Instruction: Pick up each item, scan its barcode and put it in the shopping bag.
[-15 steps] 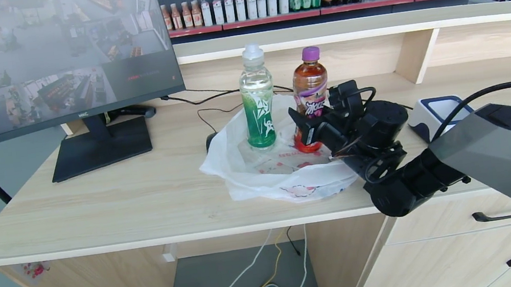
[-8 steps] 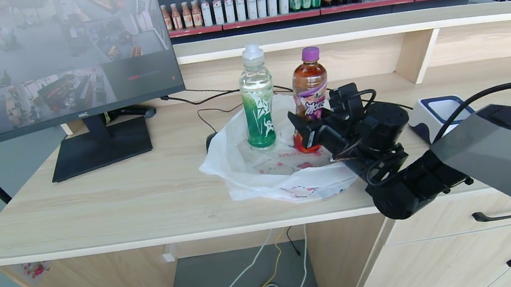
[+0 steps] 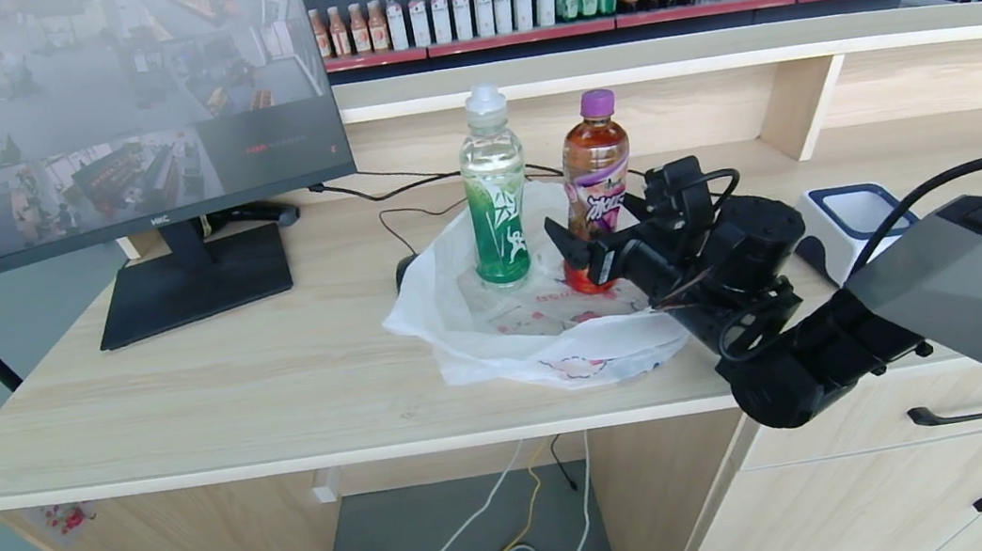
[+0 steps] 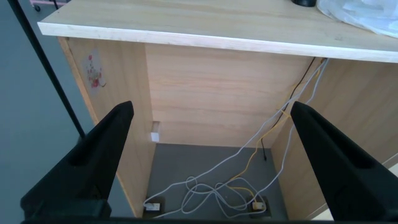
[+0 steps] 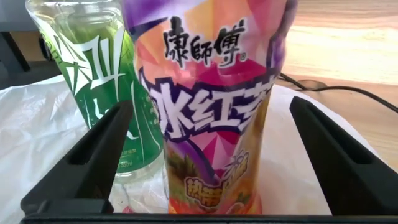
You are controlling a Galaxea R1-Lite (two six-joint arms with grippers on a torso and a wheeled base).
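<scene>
Tea bottle [image 3: 596,169] stands upright on the spread bag [image 3: 470,335], long axis vertical, with the green bottle [image 3: 496,199] just beside it at 9 o'clock. The right gripper [image 3: 605,221], the nearer one, straddles its lower half from 4 o'clock, jaws apart, no contact evident. Since a second ago the jaws have spread and the wrist has drawn back toward 4 o'clock; the bottle is unmoved. Judgement: bottle released, straight withdrawal suffices.

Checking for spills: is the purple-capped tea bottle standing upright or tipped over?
Upright. The purple-capped tea bottle stands with its cap on top and its base down on the white shopping bag.
</scene>
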